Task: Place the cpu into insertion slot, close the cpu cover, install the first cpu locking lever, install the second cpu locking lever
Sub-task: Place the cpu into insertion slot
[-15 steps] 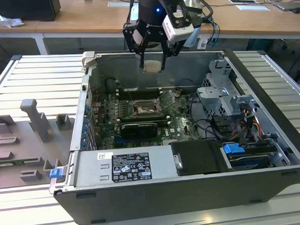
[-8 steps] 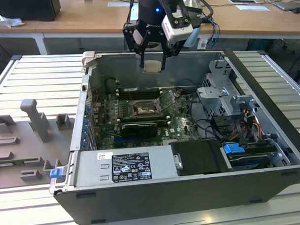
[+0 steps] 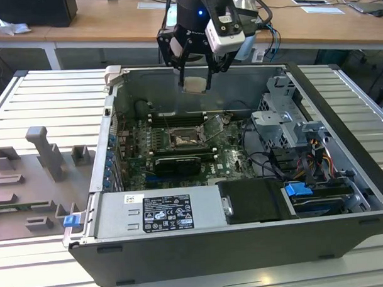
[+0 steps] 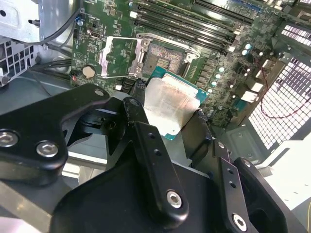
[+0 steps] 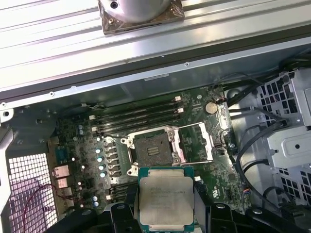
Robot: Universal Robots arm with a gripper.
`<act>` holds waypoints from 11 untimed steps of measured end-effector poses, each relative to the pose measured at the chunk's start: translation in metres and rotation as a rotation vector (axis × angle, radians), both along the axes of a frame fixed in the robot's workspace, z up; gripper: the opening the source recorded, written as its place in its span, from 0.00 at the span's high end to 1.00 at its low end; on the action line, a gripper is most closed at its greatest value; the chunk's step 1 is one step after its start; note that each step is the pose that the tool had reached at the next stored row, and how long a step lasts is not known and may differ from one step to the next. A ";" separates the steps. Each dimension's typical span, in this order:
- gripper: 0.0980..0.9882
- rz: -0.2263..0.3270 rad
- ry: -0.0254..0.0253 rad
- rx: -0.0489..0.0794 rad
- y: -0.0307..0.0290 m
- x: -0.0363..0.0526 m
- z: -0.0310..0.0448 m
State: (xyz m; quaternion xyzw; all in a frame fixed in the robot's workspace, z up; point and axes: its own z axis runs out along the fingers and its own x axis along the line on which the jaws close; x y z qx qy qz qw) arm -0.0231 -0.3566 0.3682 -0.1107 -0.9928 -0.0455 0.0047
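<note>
Exterior view: my tool hangs above an open computer case that lies on a ribbed metal surface. The tool is clamped on the cpu, a small pale square gripped at its lower tip. The cpu is up in the air, clear of the green board. The slot sits on that board below the cpu and well apart from it. The cover stands tilted up at the slot's edge, on the exterior view's right.

Second wrist view: my black fingers press on two opposite edges of the cpu, its silver top facing the camera. Beyond it the slot lies uncovered, with a dark centre. The cover is swung open beside the slot. Long memory slots run along the slot's far side.

First wrist view: the cpu is held level between the two fingers of my tool. The slot lies on the board past it, bare. The open cover is just beside the slot.
</note>
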 end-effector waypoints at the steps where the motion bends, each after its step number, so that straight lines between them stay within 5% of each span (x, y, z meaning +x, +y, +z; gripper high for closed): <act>1: 0.50 -0.004 0.0000 0.000 0.0000 0.0000 0.0000; 11: 0.50 -0.038 0.0000 0.000 0.0000 0.0000 -0.0001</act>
